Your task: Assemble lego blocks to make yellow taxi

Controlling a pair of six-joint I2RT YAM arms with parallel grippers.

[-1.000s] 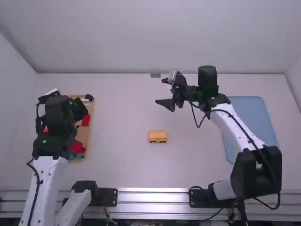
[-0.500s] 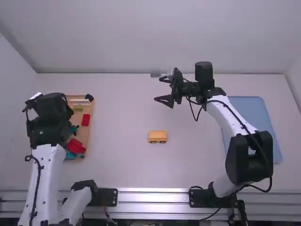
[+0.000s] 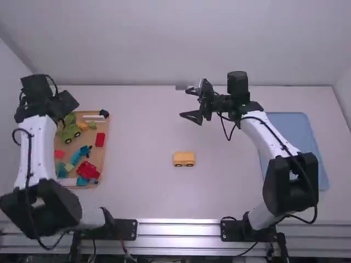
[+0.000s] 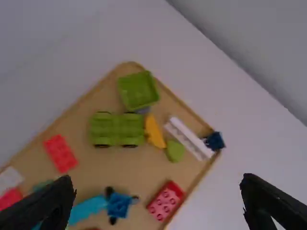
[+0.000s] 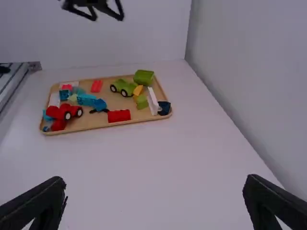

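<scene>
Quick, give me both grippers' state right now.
Left gripper: open, holding nothing.
Right gripper: open, holding nothing.

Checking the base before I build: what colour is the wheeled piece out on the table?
The wheeled piece is orange-yellow, best seen in the high view.

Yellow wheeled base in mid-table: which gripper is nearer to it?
Right. The right gripper hangs beyond the yellow wheeled base; the left gripper is far off left, by the wooden tray.
</scene>
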